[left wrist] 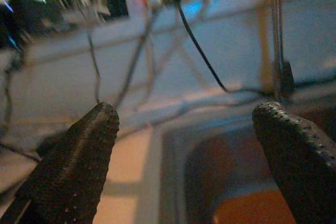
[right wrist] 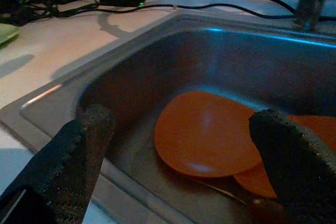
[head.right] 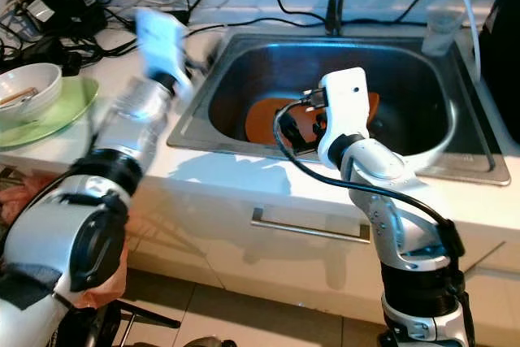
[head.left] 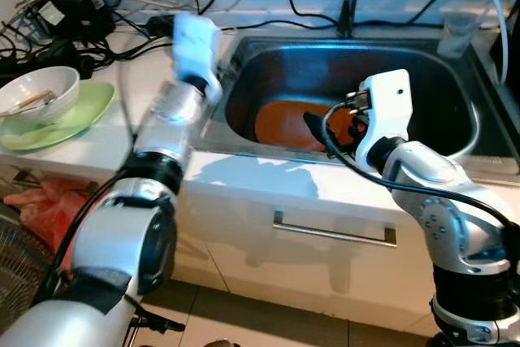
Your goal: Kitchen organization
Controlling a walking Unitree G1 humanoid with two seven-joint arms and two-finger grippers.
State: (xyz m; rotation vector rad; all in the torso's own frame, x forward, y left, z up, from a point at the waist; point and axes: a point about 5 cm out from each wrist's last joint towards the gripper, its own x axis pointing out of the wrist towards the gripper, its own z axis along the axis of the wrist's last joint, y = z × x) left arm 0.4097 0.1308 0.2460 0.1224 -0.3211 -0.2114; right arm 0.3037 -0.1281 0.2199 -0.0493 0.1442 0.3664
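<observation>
Reaching step: right hand (right wrist: 173, 166) spread empty at sink (head.left: 244, 132) front rim over orange plates (right wrist: 202, 132) on basin floor, left hand (left wrist: 194, 156) spread empty above desk (head.left: 97, 148) beside sink; next, lower right, straddle a plate's rim.

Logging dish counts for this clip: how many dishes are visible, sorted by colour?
Orange plates in the sink: 2
Green plate on the counter: 1
White bowl on the green plate: 1
Total: 4
</observation>
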